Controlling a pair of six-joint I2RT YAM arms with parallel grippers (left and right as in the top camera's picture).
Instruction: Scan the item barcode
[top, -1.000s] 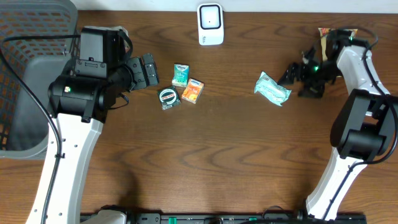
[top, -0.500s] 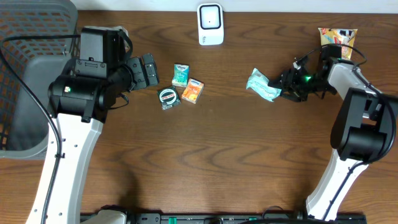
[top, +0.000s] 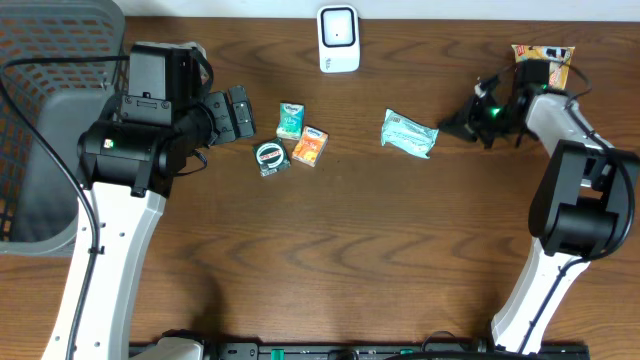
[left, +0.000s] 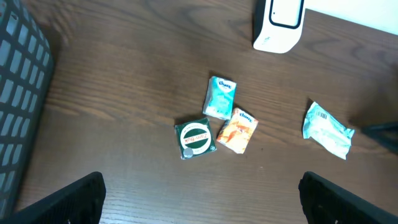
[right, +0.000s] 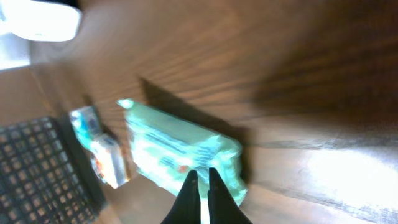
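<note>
The item, a teal plastic-wrapped pack (top: 408, 133), lies right of centre on the table. A barcode shows at its upper end in the left wrist view, where the pack (left: 328, 130) sits at the right. My right gripper (top: 445, 128) is at the pack's right edge. In the right wrist view its tips (right: 200, 177) are pressed together over the edge of the pack (right: 180, 149), not gripping the wrapper. The white scanner (top: 338, 40) stands at the back centre, well apart from the pack. My left gripper (left: 202, 196) hovers wide open over bare wood, holding nothing.
A small teal pack (top: 290, 120), an orange pack (top: 310, 146) and a square green packet (top: 271, 157) cluster left of centre. A snack bag (top: 543, 55) lies at the back right. A grey mesh basket (top: 50, 120) fills the far left.
My right gripper went from open to shut at the teal pack's edge. The pack slid left and a little toward the back with it. The left arm stayed still.
</note>
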